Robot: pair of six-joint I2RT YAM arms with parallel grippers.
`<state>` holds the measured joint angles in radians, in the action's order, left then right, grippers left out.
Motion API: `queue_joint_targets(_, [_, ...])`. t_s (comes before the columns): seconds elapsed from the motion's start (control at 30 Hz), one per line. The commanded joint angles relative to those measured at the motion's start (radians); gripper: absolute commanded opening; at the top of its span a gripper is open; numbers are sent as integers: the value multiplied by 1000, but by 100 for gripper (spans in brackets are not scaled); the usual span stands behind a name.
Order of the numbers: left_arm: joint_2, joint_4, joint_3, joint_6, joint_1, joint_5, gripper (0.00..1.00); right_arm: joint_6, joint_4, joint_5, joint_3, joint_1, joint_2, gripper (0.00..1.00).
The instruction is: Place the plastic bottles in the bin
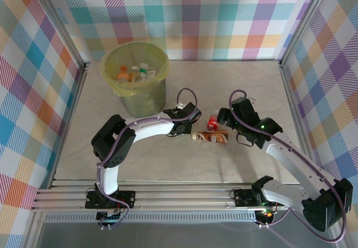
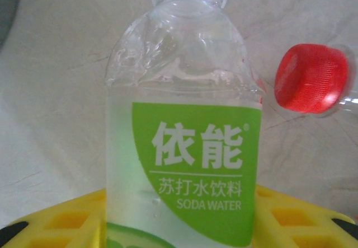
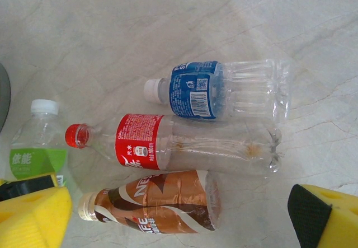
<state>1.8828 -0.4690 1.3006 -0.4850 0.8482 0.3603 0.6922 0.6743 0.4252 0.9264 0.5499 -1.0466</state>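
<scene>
Left gripper (image 1: 188, 128): sits near the middle of the table (image 1: 112, 158), just right of the bin (image 1: 144, 101). In the left wrist view its yellow fingers (image 2: 61, 220) stand one on each side of the green bottle (image 2: 182, 147), low on the body. It cannot be told whether the fingers press the bottle or only flank it. The red cap (image 2: 311, 77) of the red bottle (image 3: 168, 147) lies just beside the green bottle's shoulder.

Right gripper (image 3: 179, 217): fingers spread wide, nothing held, above the group of bottles on the table.

Bottles on the table, right wrist view:
- blue bottle (image 3: 224, 91): white cap, on its side, farthest from the gripper
- red bottle: flattened, on its side, between the blue bottle and the brown bottle (image 3: 154, 206)
- brown bottle: on its side, just beside the red bottle, seen between the spread fingers
- all three caps point toward the green bottle

Bin: stands at the far left of the table, lined with a yellow-green bag. Several bottles (image 1: 134, 71) with orange and white caps lie inside it
</scene>
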Motion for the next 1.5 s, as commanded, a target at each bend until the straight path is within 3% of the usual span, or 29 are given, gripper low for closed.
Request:
queue_joint_targets(0.0, [-153, -51, 54, 61, 2, 6, 50, -21, -5, -6, 5, -4, -1, 100])
queue_joint_targets(0.2, [-299, -113, 168, 153, 6, -88, 50, -25, -9, -4, 9, -4, -1, 100])
queue_joint_targets(0.53, [-334, -305, 527, 424, -65, -76, 47, -37, -2, -9, 12, -4, 2, 100])
queue_joint_targets(0.67, [-311, -377, 637, 531, -153, -64, 47, -48, 4, -14, 14, -4, 11, 100])
queue_joint_targets(0.83, [-293, -403, 696, 678, -318, -129, 45, -50, 10, -17, 13, -4, 23, 100])
queue_joint_targets(1.07, [-244, -455, 744, 792, -564, -327, 46, -47, 8, -37, 12, -4, 26, 100])
queue_joint_targets(1.47, [-127, -536, 789, 958, -767, -556, 48, -83, 37, -80, 55, -4, 18, 100])
